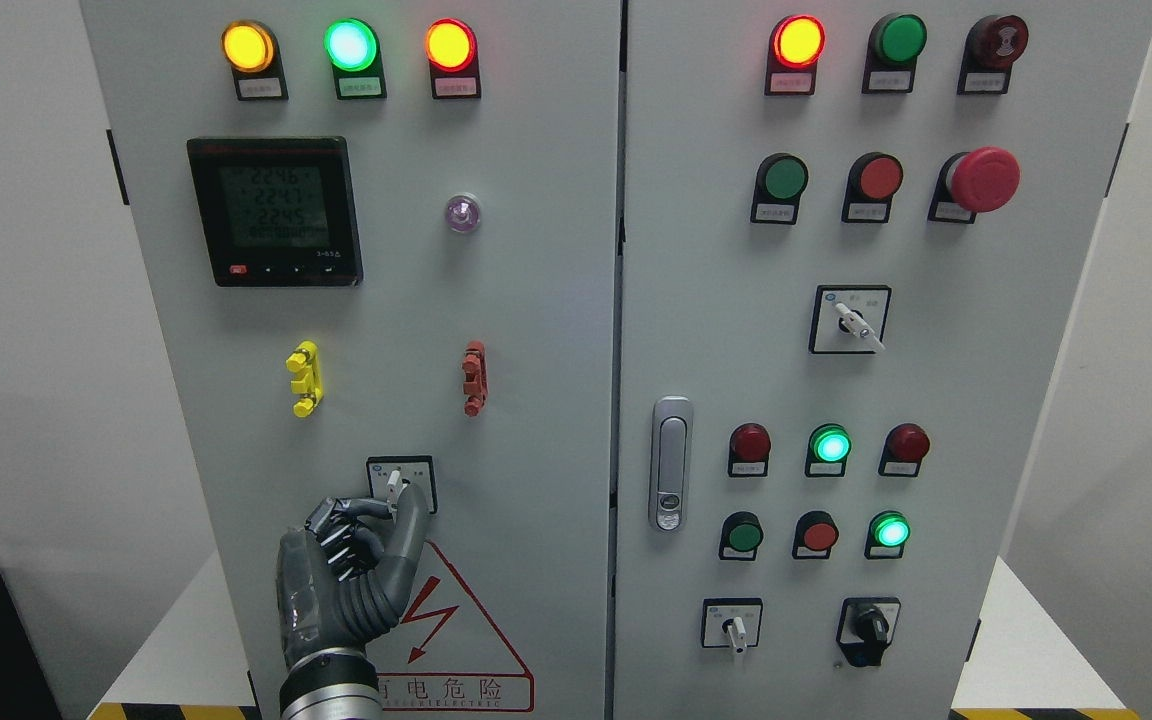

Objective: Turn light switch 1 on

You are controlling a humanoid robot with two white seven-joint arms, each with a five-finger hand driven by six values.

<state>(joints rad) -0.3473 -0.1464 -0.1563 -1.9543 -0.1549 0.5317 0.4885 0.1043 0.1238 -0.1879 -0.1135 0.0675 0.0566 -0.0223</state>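
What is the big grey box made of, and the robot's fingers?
The cabinet looks like painted sheet metal: flat, matte light grey, with crisp door seams. The left hand at the small switch seems to have dark grey plastic or rubber fingers, ribbed and slightly shiny, though that is unclear.

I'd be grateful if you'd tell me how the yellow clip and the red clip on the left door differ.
The yellow clip is bright yellow; the red clip is dull brick red. The yellow clip sits left, below the meter; the red clip sits right, below the small violet lamp. Both are upright at the same height, above the left hand.
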